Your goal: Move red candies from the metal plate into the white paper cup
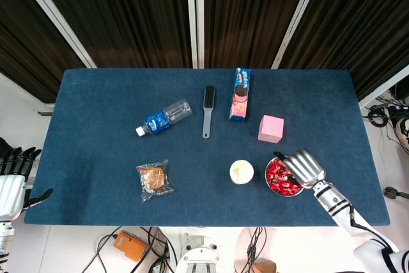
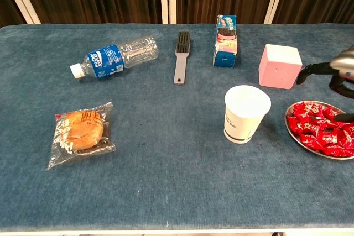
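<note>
The metal plate (image 1: 268,177) (image 2: 294,136) sits near the table's front right and is heaped with red candies (image 1: 278,176) (image 2: 319,129). Just left of it the white paper cup (image 1: 241,172) (image 2: 247,113) stands upright, and it looks empty. My right hand (image 1: 304,167) (image 2: 342,75) hovers over the right part of the plate, its fingers apart and pointing left, nearly level, over the candies, with nothing in it. My left hand (image 1: 12,183) hangs off the table's left edge with its fingers spread and empty. The chest view does not show the left hand.
A pink cube (image 1: 271,128) (image 2: 280,66) stands just behind the plate, close to my right hand. Further back lie a cookie box (image 1: 240,94), a brush (image 1: 207,111) and a water bottle (image 1: 163,117). A bagged bun (image 1: 153,179) lies at the front left.
</note>
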`<act>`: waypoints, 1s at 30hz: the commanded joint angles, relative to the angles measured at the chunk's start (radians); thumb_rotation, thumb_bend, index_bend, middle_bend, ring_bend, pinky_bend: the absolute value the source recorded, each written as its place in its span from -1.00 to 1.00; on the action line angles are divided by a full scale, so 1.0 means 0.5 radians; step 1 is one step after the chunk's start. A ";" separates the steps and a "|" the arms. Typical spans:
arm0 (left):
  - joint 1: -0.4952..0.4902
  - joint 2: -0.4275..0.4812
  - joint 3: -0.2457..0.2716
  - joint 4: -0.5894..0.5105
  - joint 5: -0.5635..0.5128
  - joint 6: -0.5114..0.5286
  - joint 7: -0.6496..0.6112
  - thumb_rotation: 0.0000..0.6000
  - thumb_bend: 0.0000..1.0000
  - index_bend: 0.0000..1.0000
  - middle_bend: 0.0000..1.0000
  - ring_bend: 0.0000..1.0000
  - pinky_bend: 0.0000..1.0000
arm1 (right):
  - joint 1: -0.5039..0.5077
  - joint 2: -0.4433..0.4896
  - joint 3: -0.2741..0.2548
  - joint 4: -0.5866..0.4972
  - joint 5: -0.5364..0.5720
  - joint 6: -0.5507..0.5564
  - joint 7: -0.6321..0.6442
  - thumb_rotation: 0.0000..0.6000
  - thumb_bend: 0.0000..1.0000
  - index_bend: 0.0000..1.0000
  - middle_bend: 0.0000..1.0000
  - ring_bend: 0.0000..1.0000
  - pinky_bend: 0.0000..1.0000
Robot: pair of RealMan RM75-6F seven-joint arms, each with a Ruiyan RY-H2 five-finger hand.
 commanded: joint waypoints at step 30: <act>0.026 -0.023 -0.017 0.076 0.000 0.041 -0.062 1.00 -1.00 -0.75 -0.78 -1.00 -1.00 | 0.140 -0.177 -0.034 0.114 0.124 -0.042 -0.044 1.00 0.10 0.41 0.80 1.00 1.00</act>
